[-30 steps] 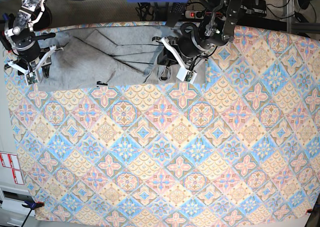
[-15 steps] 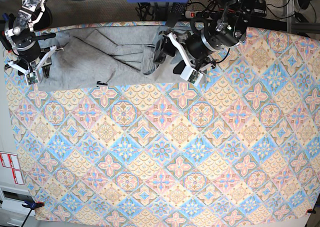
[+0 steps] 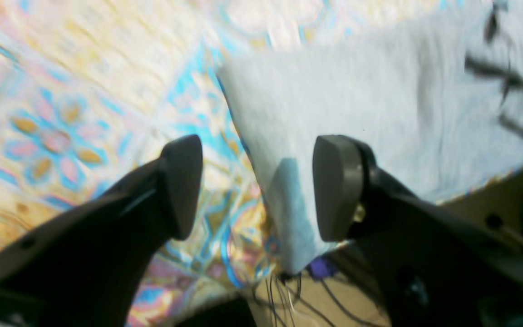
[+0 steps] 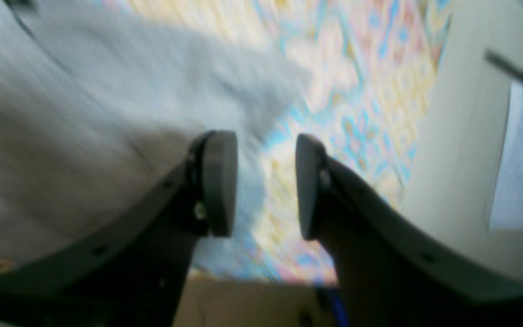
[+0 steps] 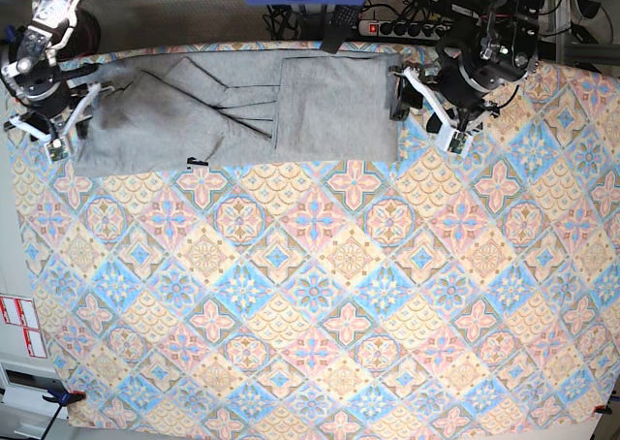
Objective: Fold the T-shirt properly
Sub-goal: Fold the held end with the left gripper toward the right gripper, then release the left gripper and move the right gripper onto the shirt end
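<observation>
Where it lies creased, the T-shirt [image 5: 242,110] looks heather-grey

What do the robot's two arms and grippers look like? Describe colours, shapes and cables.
Both arms are black with black cables. The left gripper and right gripper have white brackets in the base view; the wrist views show dark curved fingers with flat grey oval pads.

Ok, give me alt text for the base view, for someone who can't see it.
Overhead view of a grey T-shirt lying partly folded along the far edge of a table covered in a patterned cloth. The left gripper sits just off the shirt's right edge with open jaws holding nothing, and the right gripper is at the shirt's left end.
</observation>
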Available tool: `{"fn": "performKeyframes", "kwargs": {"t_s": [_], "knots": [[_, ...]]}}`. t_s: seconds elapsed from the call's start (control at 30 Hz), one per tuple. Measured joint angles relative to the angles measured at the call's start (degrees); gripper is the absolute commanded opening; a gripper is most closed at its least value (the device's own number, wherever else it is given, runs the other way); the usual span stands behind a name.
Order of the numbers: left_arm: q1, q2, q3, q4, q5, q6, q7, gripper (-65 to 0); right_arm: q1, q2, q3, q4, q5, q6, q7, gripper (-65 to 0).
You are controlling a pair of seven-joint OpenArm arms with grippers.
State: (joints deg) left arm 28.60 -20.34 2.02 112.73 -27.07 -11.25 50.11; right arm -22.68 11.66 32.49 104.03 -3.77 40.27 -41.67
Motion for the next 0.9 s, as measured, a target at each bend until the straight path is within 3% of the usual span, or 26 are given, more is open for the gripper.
{"fn": "performKeyframes", "kwargs": {"t_s": [0.2,0.43,0.63,0.9], "knots": [[-0.3,0.0,0.0,-2.2,0.0,0.3,-0.2,-29.9,6.5,0.3,-0.6,-4.2,1.0,0.0,-2.6,-39.2],[-0.3,0.2,0.0,-2.3,-0.2,0.2,-0.2,-29.9,5.4,3.6,-3.8,-12.5,-0.4,-0.4,-4.9,-39.1],[-0.3,0.0,0.0,-2.3,-0.2,0.2,-0.2,-29.9,10.4,3.0,-4.7,-18.7,0.8,0.0,-3.3,-39.1],[-0.3,0.2,0.0,-2.3,-0.2,0.2,-0.2,-30.2,10.3,2.9,-4.6,-23.6,0.2,0.0,-3.6,-39.1]]}}
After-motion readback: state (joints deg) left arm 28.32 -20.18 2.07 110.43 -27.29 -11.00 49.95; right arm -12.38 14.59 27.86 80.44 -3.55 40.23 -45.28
